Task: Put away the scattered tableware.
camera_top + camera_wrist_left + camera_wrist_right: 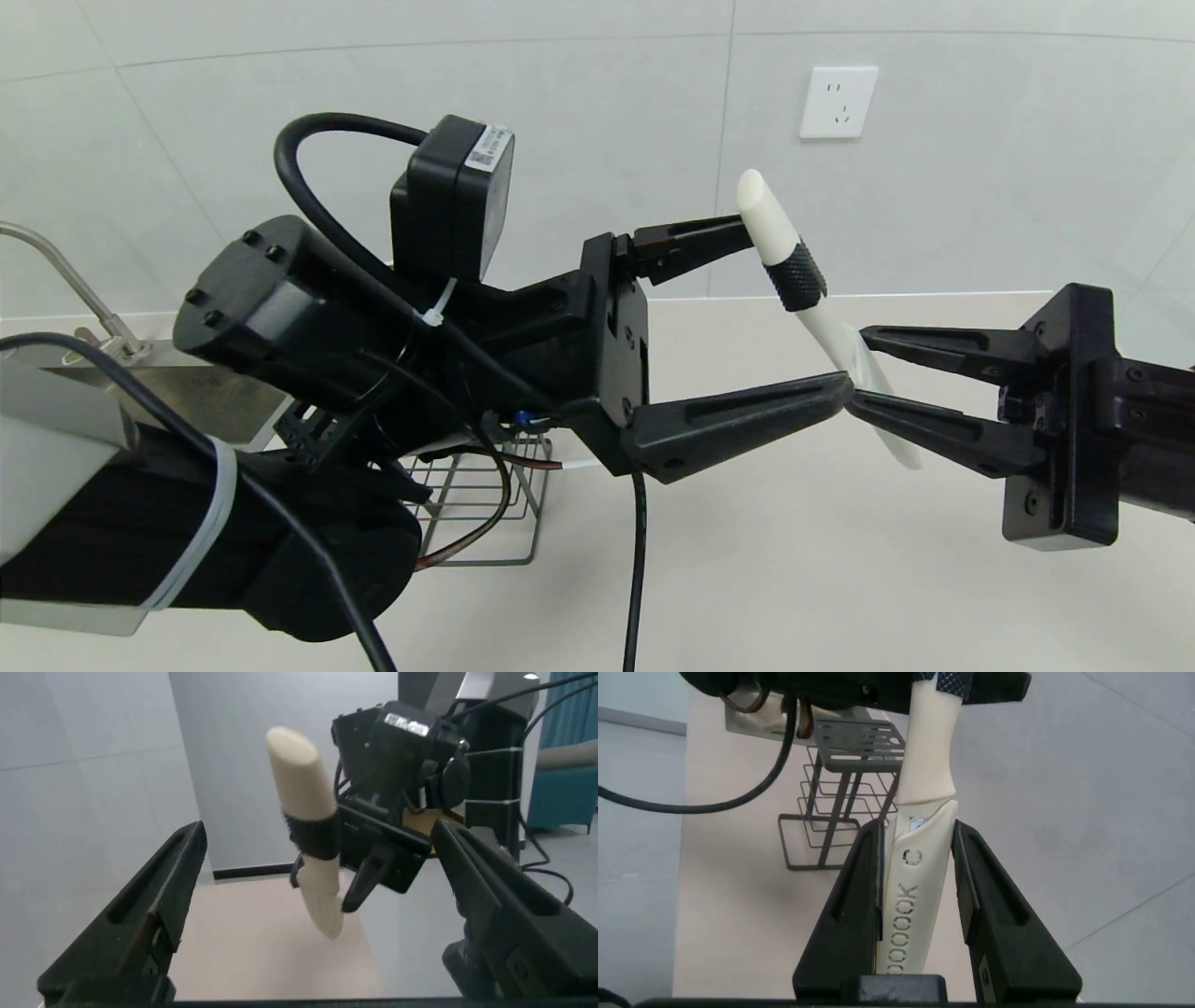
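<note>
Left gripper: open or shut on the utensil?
Open: left gripper fingers stand wide apart either side of the white utensil; right gripper is shut on it.

I've got a pale beige matte surface (747, 579) running back to a wall of large light-grey tiles (560, 84). White rectangular wall socket (838, 102) is on that wall twd my right, well above the surface. Far left: thin bent steel tap (82, 287) beside a brushed stainless sink edge (187, 392). Left wrist cam, bkgd: teal upholstered seat (568, 789), plus a dark skirting strip (248, 870) at the wall foot.
</note>
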Robot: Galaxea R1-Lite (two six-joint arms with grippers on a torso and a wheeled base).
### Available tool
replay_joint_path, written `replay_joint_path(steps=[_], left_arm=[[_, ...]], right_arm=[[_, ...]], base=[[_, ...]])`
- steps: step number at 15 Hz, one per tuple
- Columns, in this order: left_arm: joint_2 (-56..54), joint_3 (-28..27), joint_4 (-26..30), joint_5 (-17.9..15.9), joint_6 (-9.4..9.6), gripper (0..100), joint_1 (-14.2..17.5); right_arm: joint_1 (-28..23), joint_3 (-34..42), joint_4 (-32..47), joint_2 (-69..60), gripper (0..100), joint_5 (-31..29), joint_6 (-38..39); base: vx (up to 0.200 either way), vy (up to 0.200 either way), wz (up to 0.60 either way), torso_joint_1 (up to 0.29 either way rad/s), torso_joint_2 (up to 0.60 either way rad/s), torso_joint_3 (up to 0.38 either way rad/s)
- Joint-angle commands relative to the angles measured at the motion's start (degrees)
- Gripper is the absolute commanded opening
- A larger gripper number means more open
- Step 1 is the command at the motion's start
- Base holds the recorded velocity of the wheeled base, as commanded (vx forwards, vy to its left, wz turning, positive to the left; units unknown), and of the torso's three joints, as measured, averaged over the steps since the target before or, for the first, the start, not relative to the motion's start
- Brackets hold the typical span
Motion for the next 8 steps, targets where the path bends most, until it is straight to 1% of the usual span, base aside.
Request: replay_joint_path(steps=[1,3,8], left_arm=[[-0.32,0.02,-0.08,0.0,-0.15,100,-0.43],[-0.4,0.02,-0.08,0.0,-1.55,100,-0.6],[-0.14,-0.07,-0.08,0.09,-1.73,100,-0.69]], right_arm=[[0.1,-1.2,-0.04,0.83,0,0.01,-0.05],[0.19,-1.11,-0.04,1.09,0,0.01,-0.14],[1.25,-1.02,-0.4,1.45,0,0.01,-0.14]], base=[[0.0,0.0,0.0,0.0,0.0,0.0],[0.0,0.0,0.0,0.0,0.0,0.0],[0.0,0.0,0.0,0.0,0.0,0.0]])
